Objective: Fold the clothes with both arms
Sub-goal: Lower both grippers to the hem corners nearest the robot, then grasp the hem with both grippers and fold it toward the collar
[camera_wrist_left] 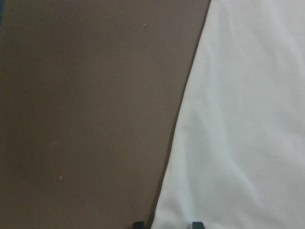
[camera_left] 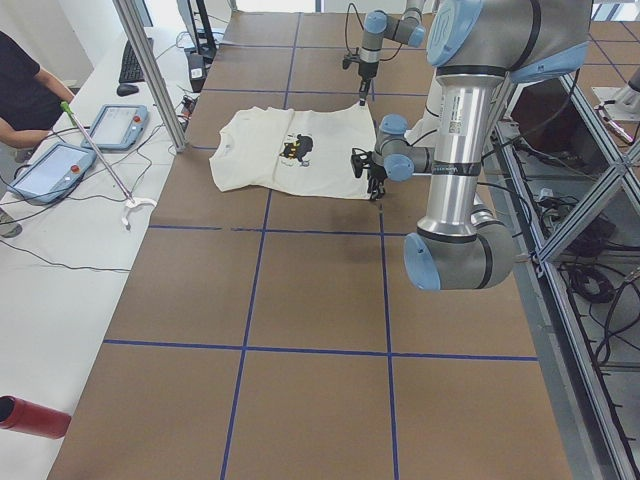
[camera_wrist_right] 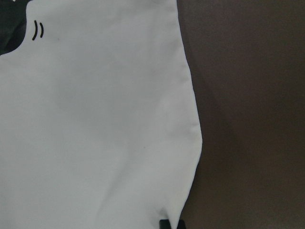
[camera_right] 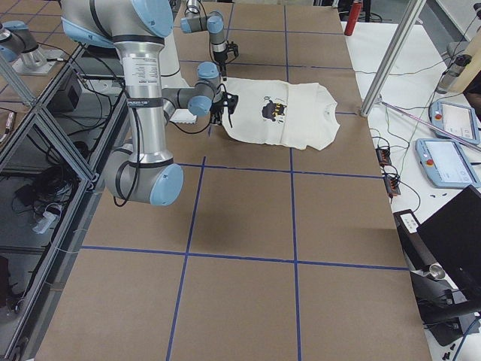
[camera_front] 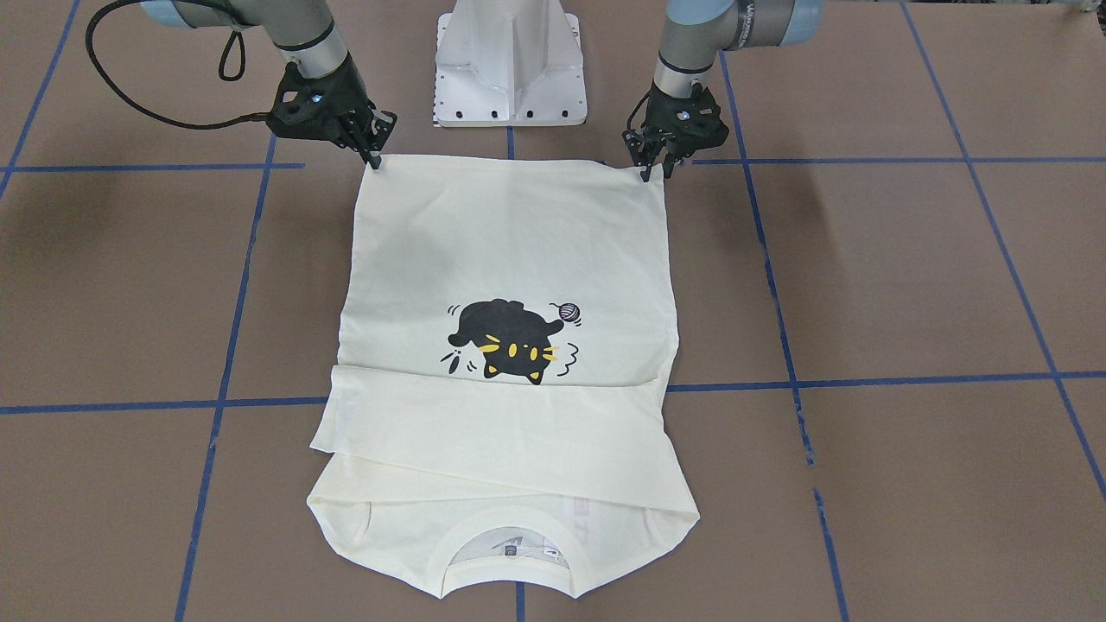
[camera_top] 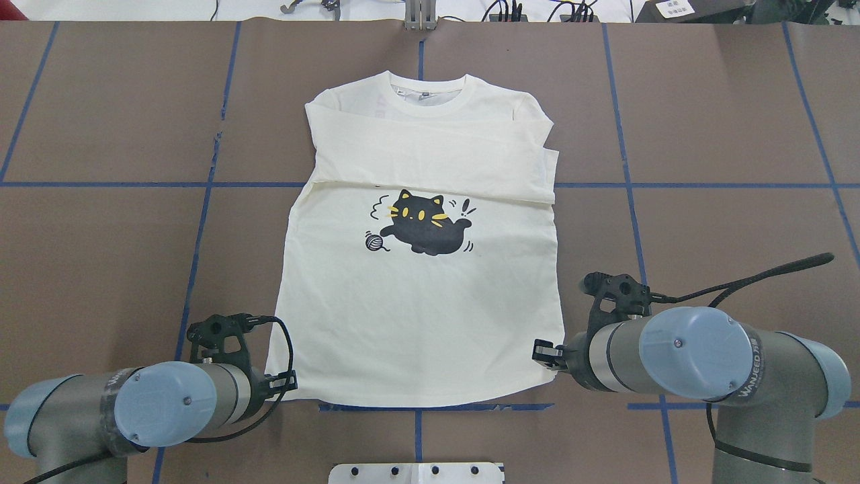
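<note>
The cream-white T-shirt point(camera_front: 510, 242) lies flat, print up, on the brown table, collar away from the robot. Its body is folded in a pleat across the chest just beyond the black cat print point(camera_top: 423, 225). My left gripper point(camera_front: 655, 171) is at the hem corner on my left point(camera_top: 285, 384). In the left wrist view its fingertips point(camera_wrist_left: 194, 224) stand apart, straddling the shirt's edge point(camera_wrist_left: 238, 119). My right gripper point(camera_front: 376, 160) is at the other hem corner point(camera_top: 543, 353). In the right wrist view its tips point(camera_wrist_right: 164, 223) are close together on the hem point(camera_wrist_right: 95, 119).
The white pedestal base point(camera_front: 510, 69) stands between the arms, just behind the hem. Blue tape lines point(camera_top: 195, 255) grid the table. At the far edge are an operator point(camera_left: 25, 90), control pendants point(camera_left: 50, 170) and a red cylinder point(camera_left: 35, 417).
</note>
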Robot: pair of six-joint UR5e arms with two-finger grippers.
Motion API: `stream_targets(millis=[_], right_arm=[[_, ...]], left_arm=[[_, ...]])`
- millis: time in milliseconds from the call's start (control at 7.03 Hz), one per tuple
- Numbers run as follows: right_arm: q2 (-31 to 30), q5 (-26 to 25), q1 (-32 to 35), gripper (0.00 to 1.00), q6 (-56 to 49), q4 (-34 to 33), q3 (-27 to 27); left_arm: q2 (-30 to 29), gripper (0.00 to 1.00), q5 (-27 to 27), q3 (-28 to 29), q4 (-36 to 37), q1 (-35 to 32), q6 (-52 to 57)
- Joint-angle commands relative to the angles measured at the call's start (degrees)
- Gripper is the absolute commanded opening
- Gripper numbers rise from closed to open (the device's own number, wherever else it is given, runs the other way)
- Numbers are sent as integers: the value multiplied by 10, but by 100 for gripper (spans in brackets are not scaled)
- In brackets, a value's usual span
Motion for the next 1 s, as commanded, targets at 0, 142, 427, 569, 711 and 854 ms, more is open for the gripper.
stream_targets(millis=[0, 142, 427, 569, 711, 854], right_arm=[[0, 1, 1, 0, 0, 0, 0], [0, 1, 2, 0, -1, 0, 0], [1, 2, 2, 0, -3, 0, 0], [-1, 5, 3, 0, -5, 1, 3], [-7, 14, 5, 0, -5, 1, 18], [-16, 23, 9, 0, -5, 0, 39]], left_arm=[[0, 24, 0, 0, 0, 4, 0], [1, 19, 2, 0, 0, 9, -1], [3, 7, 10, -19, 1, 17, 0], [4, 0, 8, -49, 23, 17, 0], [3, 0, 4, -93, 70, 17, 5], [3, 0, 4, -126, 105, 19, 10]])
